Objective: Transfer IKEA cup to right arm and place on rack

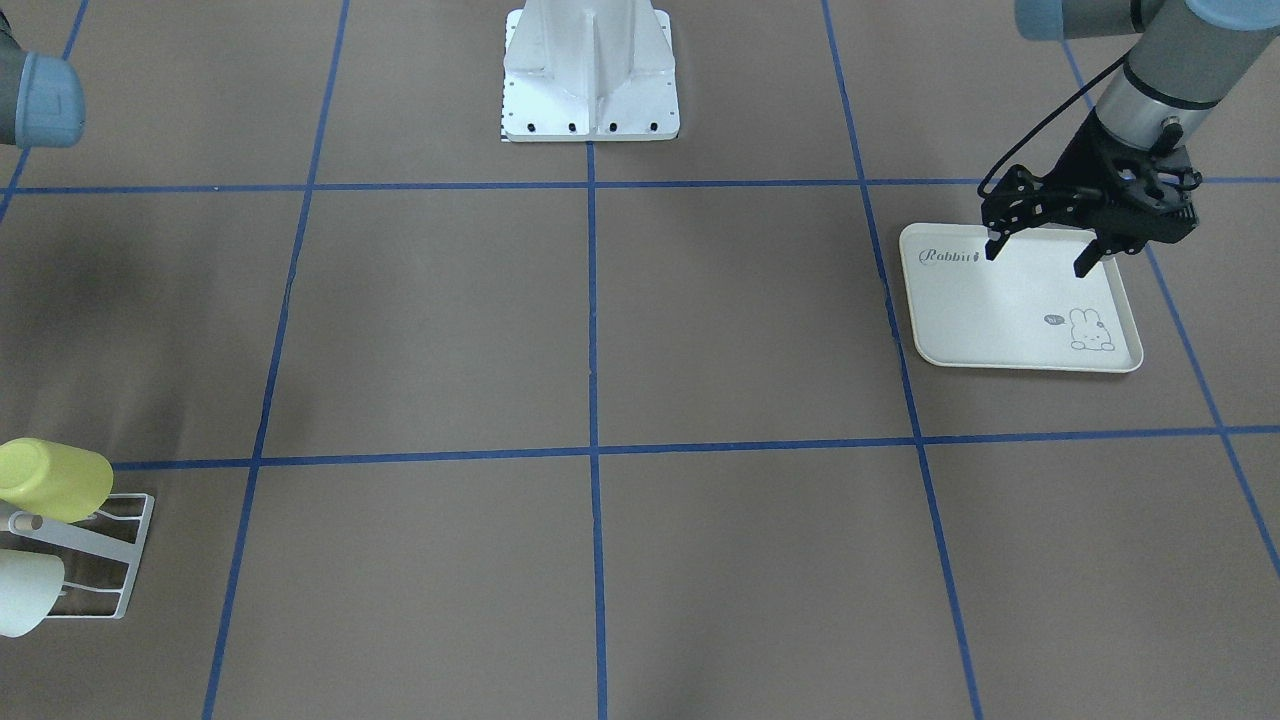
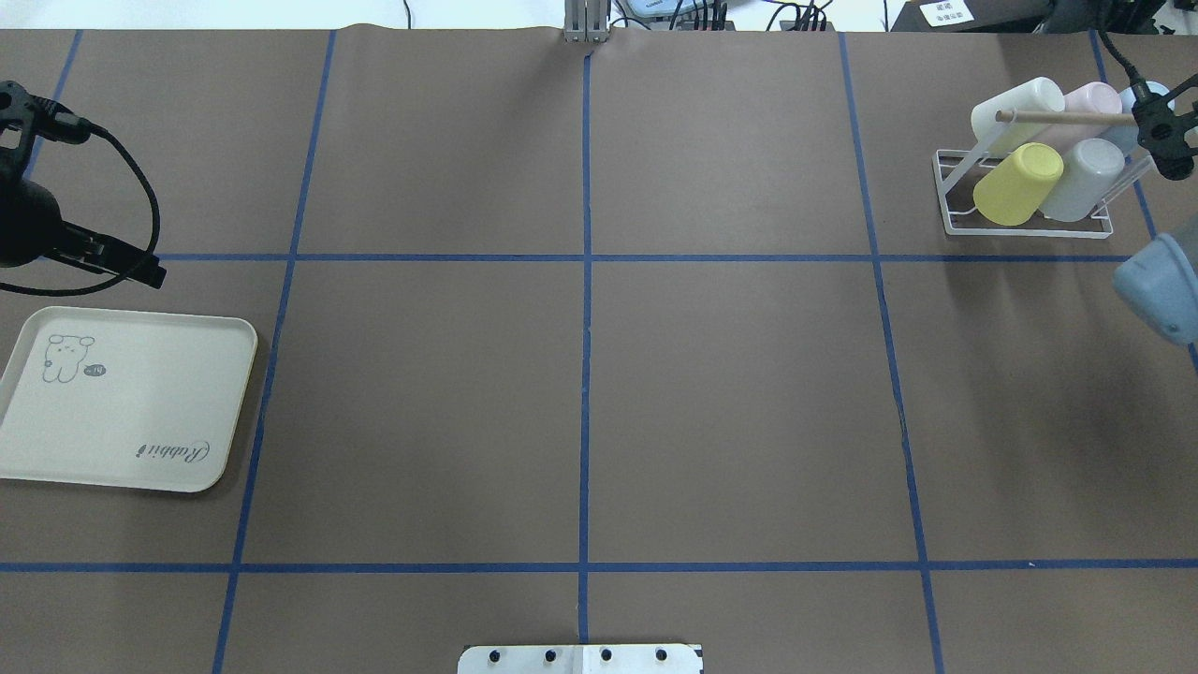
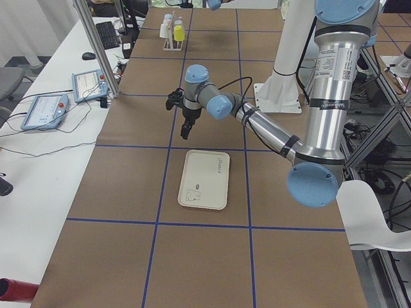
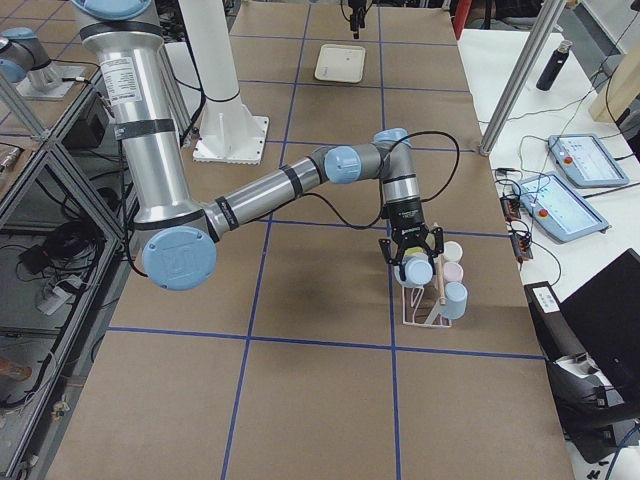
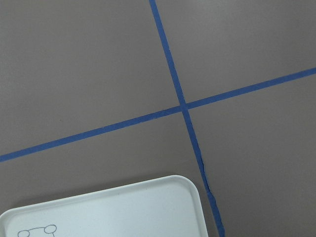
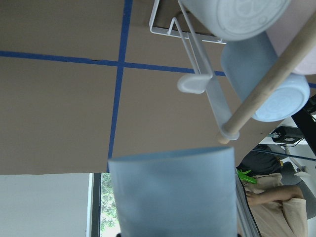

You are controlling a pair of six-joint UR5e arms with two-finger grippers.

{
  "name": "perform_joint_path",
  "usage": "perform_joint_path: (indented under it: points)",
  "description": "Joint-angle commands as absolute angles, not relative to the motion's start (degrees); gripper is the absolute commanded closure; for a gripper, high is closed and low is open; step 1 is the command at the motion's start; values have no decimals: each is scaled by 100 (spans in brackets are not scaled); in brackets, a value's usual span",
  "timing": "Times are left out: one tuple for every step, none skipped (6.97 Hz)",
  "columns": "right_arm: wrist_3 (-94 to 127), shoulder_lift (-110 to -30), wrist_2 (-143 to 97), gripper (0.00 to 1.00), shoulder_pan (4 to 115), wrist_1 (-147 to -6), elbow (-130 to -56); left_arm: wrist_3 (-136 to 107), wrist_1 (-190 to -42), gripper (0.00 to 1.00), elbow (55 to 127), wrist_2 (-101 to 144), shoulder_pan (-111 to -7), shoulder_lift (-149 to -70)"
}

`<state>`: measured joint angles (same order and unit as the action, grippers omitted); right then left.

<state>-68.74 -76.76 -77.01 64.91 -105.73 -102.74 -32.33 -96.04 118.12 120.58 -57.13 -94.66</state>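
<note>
The IKEA cup point(image 6: 173, 192) is light blue and fills the bottom of the right wrist view. My right gripper point(image 4: 413, 268) is shut on it at the near end of the white wire rack point(image 2: 955, 201), beside the wooden dowel point(image 6: 256, 91). On the rack lie a yellow cup point(image 2: 1017, 183), a grey cup point(image 2: 1083, 178), a cream cup point(image 2: 1015, 105), a pink cup point(image 2: 1092, 96) and another light-blue cup point(image 6: 256, 84). My left gripper point(image 1: 1038, 258) hangs open and empty above the far edge of the rabbit tray point(image 1: 1000, 310).
The cream rabbit-print tray point(image 2: 140, 402) lies flat with nothing on it at the table's left end. The robot's white base point(image 1: 590, 80) stands at the middle of the near edge. A seated person point(image 6: 269, 197) shows beyond the table's right end.
</note>
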Motion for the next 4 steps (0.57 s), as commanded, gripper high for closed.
perform_joint_path:
  points:
    - [-6899, -7436, -7560, 73, 6486, -10399, -9976, -3234, -9606, 0, 11812, 12059, -5713, -9466]
    - [-6899, -7531, -7411, 71, 6495, -9936, -9854, -3234, -9606, 0, 11812, 12059, -5713, -9466]
    - [-6899, -7654, -7296, 68, 6486, -9540, -9739, -3234, -9606, 0, 11804, 12059, -5704, -9466]
    - [-6899, -7934, -7121, 68, 6478, -8814, -9712, -3243, -9606, 0, 11804, 12067, -5704, -9466]
